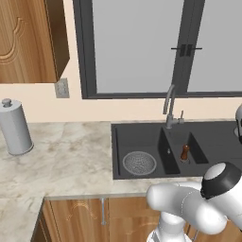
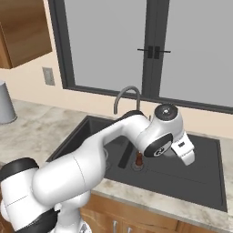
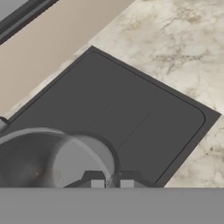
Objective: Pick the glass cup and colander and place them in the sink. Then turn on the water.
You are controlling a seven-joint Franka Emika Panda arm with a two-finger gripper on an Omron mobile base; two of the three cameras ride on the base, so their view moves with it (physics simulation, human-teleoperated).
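Two small dark fingertips [image 3: 97,182] of the pincer [image 3: 112,183] stand almost together at the bottom of the hand view. The curved wall of the small translucent grey glass cup [image 3: 57,159] runs down into the narrow gap between them, so the pincer is closed to a slit and pinches the cup by its wall. The cup lies close under the camera, its pale rim sweeping across the lower left, and through its side a faint reddish smear shows.

Beyond the cup lies the dark charcoal rectangular sink [image 3: 131,109], with the beige marbled stone table [image 3: 183,43] along its far side and corner.

In the left base view, the round grey perforated metal colander [image 1: 139,163] sits on the floor of the sink's left basin, near the front wall, upright with its mouth up. A small brown bottle-shaped thing [image 1: 185,152] stands in the right basin, just beyond the divider. The tall slim grey faucet [image 1: 169,106] rises behind the divider, in front of the dark-framed window [image 1: 137,47].

Well apart from the sink, at the left end of the table, a large grey cylindrical canister with a knobbed lid [image 1: 15,127] stands upright by the wall.

In the right base view, the white arm reaches over the sink's front edge, its hand above the flat drainboard to the right of the right basin.
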